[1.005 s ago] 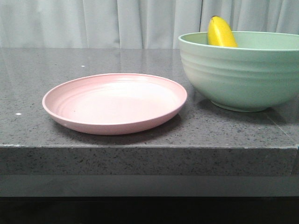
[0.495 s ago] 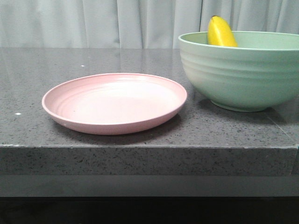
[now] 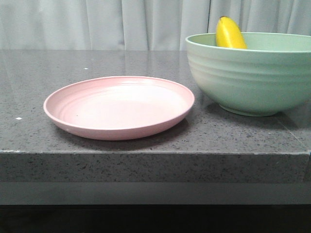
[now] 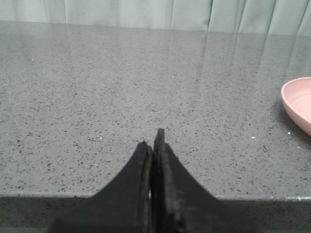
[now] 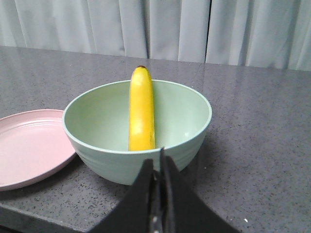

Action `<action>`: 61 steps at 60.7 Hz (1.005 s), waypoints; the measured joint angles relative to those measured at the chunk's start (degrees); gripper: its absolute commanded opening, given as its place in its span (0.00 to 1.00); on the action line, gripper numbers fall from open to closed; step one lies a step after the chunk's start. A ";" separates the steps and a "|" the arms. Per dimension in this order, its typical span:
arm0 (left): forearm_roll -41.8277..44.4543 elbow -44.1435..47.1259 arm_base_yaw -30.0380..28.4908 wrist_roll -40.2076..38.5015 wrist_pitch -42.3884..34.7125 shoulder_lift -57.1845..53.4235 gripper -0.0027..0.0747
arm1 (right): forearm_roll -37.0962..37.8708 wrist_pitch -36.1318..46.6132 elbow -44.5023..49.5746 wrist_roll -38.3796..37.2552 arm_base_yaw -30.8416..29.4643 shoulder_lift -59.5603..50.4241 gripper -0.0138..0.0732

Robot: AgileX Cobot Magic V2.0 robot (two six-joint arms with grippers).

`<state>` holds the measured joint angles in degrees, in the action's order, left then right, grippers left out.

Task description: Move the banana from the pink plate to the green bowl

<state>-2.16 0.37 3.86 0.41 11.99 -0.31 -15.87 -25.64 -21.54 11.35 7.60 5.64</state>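
The banana (image 5: 141,110) is seen leaning inside the bowl (image 5: 182,112), the plate (image 3: 119,107) bare. Both the left end effector (image 4: 152,141) and the right end effector (image 5: 156,162) are closed, empty, and clear; only a retreat without nudging the bowl is judged left.

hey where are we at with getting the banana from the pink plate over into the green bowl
It looks done: the banana stands propped inside the bowl, its tip leaning on the far rim, and the plate has nothing on it. Nothing is in hand: the left gripper and right gripper are both shut on nothing, back from the dishes. Nothing visible is left to do.
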 measured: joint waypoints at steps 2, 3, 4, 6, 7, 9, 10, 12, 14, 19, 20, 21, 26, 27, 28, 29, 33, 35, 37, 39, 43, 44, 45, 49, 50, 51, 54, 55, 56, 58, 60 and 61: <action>0.00 0.00 0.00 0.00 0.00 0.00 0.01 | 0.00 0.00 0.00 0.00 0.00 0.00 0.09; 0.00 0.00 0.00 0.00 0.00 0.00 0.01 | 0.00 0.00 0.00 0.00 0.00 0.00 0.09; 0.00 0.00 0.00 0.00 0.00 0.00 0.01 | 0.00 0.15 0.18 0.00 0.00 0.00 0.09; 0.00 0.00 0.00 0.00 0.00 0.00 0.01 | 0.00 0.72 0.47 -0.12 0.00 0.00 0.09; 0.00 0.00 -0.03 0.00 0.00 0.00 0.01 | 0.00 1.23 0.82 -0.44 0.00 0.00 0.09; 0.00 0.00 -0.03 0.00 0.00 0.00 0.01 | 0.29 2.35 1.64 -1.10 0.00 0.00 0.09; 0.00 0.00 -0.03 0.00 0.00 0.00 0.01 | 0.52 2.89 2.06 -1.58 0.00 0.00 0.09; 0.00 0.00 -0.03 0.00 0.00 0.00 0.01 | 1.34 4.47 3.29 -3.12 -0.42 0.00 0.09; 0.00 0.00 -0.03 0.00 0.00 0.00 0.01 | 2.45 6.20 4.79 -5.07 -0.87 0.00 0.09; 0.00 0.00 -0.03 0.00 0.00 0.00 0.01 | 5.64 9.89 8.91 -9.77 -2.60 -0.45 0.09; 0.00 0.00 -0.03 0.00 0.00 0.00 0.01 | 5.98 10.34 9.63 -10.31 -2.90 -0.62 0.09; -0.03 0.00 -0.03 0.00 0.00 0.00 0.01 | 6.28 10.73 10.36 -10.76 -3.19 -0.82 0.09; -0.12 0.00 -0.03 0.00 0.00 0.00 0.01 | 7.25 12.17 14.90 -12.48 -4.69 -2.75 0.09; -0.12 0.00 -0.03 0.00 0.00 0.00 0.01 | 7.44 12.27 16.07 -12.74 -4.88 -3.45 0.09; -0.12 0.00 -0.03 0.00 0.00 0.00 0.01 | 7.40 12.42 16.83 -12.75 -5.02 -3.94 0.09; -0.12 0.00 -0.03 0.00 0.00 0.00 0.01 | 7.54 12.53 17.59 -12.88 -5.19 -4.43 0.09; -0.12 0.00 -0.03 0.00 0.00 0.00 0.01 | 7.70 12.66 21.09 -13.09 -5.43 -5.81 0.09; -0.12 0.00 -0.03 0.00 -0.14 0.00 0.01 | 7.82 12.80 22.21 -13.10 -5.57 -6.02 0.09; -0.12 0.00 -0.03 0.00 -0.14 0.00 0.01 | 7.82 12.89 22.75 -13.10 -5.57 -6.03 0.09; -0.12 0.00 -0.03 0.00 -0.14 0.00 0.01 | 7.82 12.89 23.05 -13.10 -5.67 -6.13 0.09; -0.12 0.00 -0.03 0.00 -0.14 0.00 0.01 | 7.82 13.42 23.06 -13.17 -5.67 -6.10 0.09; -0.12 0.00 -0.03 0.00 -0.14 0.00 0.01 | 7.82 13.62 23.06 -13.17 -5.67 -6.10 0.09; -0.12 0.00 -0.03 0.00 -0.14 0.00 0.01 | 7.82 13.81 23.06 -13.17 -5.67 -6.10 0.09; -0.12 0.00 -0.03 0.00 -0.14 0.00 0.01 | 7.82 14.34 23.06 -13.42 -5.67 -6.15 0.09; -0.12 0.00 -0.03 0.00 -0.14 0.00 0.01 | 7.82 14.46 23.06 -13.37 -5.67 -6.15 0.09; -0.12 0.00 -0.03 0.00 -0.14 0.00 0.01 | 7.82 14.45 23.06 -13.37 -5.67 -6.24 0.09; -0.12 0.00 -0.03 0.00 -0.14 0.00 0.01 | 7.82 14.57 23.06 -13.46 -5.67 -6.24 0.09; -0.12 0.00 -0.03 0.00 -0.14 0.00 0.01 | 7.82 14.57 23.06 -13.46 -5.67 -6.24 0.09; -0.12 0.00 -0.03 0.00 -0.14 0.00 0.01 | 7.82 14.57 23.06 -13.46 -5.67 -6.24 0.09; -0.12 0.00 -0.03 0.00 -0.14 0.00 0.01 | 7.82 14.57 23.06 -13.46 -5.67 -6.24 0.09; -0.12 0.00 -0.03 0.00 -0.14 0.00 0.01 | 7.82 14.57 23.06 -13.46 -5.67 -6.24 0.09; -0.12 0.00 -0.03 0.00 -0.14 0.00 0.01 | 7.82 14.57 23.06 -13.46 -5.67 -6.24 0.09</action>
<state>-2.28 0.37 3.83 0.41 11.84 -0.31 -8.05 -11.07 1.52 -2.11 1.92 -0.60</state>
